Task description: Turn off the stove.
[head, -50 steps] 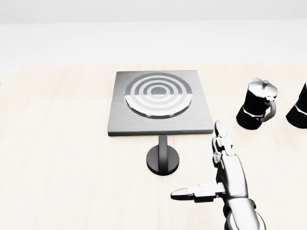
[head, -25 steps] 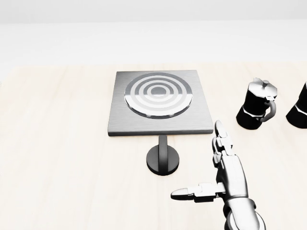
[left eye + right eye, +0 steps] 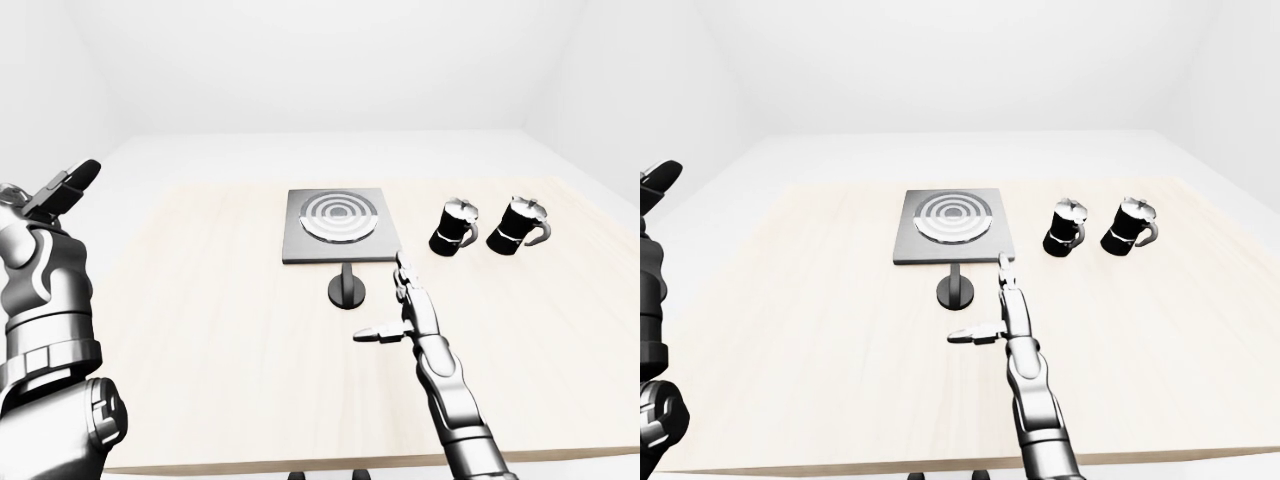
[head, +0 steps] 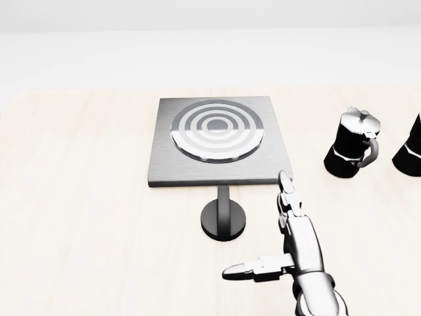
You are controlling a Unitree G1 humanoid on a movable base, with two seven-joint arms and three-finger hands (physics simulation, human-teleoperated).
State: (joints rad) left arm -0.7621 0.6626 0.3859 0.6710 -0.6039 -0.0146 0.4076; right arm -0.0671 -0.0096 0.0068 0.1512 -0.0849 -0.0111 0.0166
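The grey square stove [image 4: 219, 140] with a ringed burner lies flat on the pale wooden table [image 4: 79, 217]. Its black round knob [image 4: 223, 220] with an upright bar sits just below the stove's lower edge. My right hand [image 4: 263, 230] hovers to the right of the knob, open, fingers pointing up towards the stove's lower right corner and thumb [image 4: 247, 268] stretched left. It touches nothing. My left hand [image 3: 62, 187] is raised at the far left of the left-eye view, well away from the stove; its fingers look spread.
Two black moka pots [image 3: 455, 226] [image 3: 518, 224] stand right of the stove; the head view shows one whole pot [image 4: 353, 143] and the edge of the other. A white floor and walls surround the table.
My right hand has shifted left and slightly down, closer to the knob. Stove, knob and pots are unmoved.
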